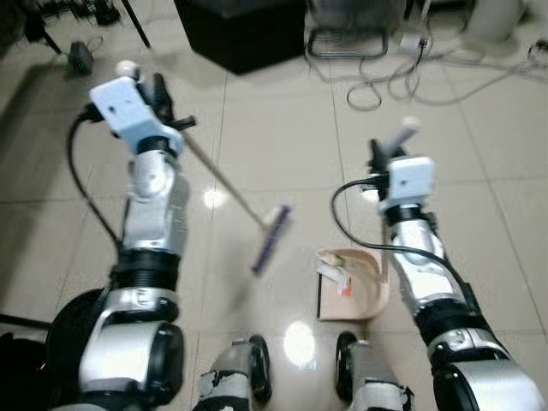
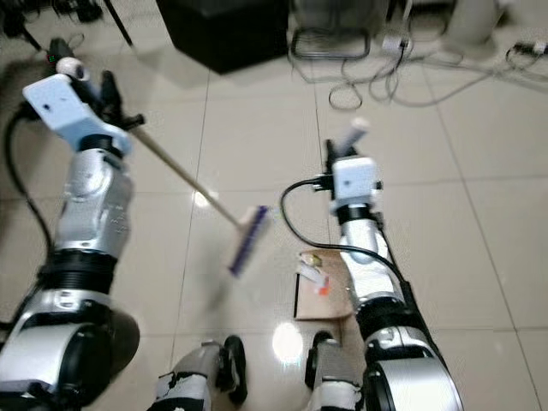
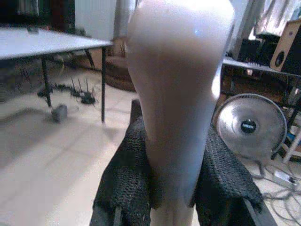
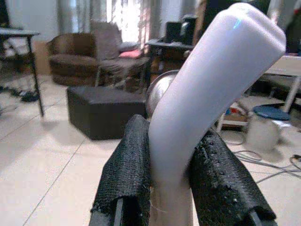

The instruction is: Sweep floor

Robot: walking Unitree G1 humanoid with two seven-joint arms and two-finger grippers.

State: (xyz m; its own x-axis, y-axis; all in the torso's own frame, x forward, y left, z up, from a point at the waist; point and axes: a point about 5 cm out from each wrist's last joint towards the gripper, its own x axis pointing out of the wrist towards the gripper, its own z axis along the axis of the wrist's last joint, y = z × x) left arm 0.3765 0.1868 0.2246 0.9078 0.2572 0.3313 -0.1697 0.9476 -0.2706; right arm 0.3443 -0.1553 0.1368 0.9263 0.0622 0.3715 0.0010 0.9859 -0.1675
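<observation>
Broom (image 1: 231, 184): long axis runs diagonally, handle top far-left at the left pincer (image 1: 158, 94), shaft slanting down toward near-right. Purple brush head (image 1: 272, 238) blurred, low over the tiled floor (image 1: 257, 128) just left of the dustpan (image 1: 364, 287).

Dustpan: beige, on the floor between the robot's feet and the right arm, open side toward the brush. Its pale handle (image 1: 404, 135) rises upright and bends at the top. Scraps of litter (image 1: 336, 272) lie on its left edge; colours white and red, no legible writing on any item.

Left arm: raised, forearm reaching forward, wrist at far left. Left wrist view shows both black fingers (image 3: 124, 174) pressed against the pale broom handle.

Right arm: bent at elbow, forearm reaching forward. Right pincer (image 1: 381, 158) clamped on the dustpan handle; right wrist view shows fingers (image 4: 129, 165) tight on each side.

Far side: cables (image 1: 385, 81) and a black box (image 1: 244, 30).
</observation>
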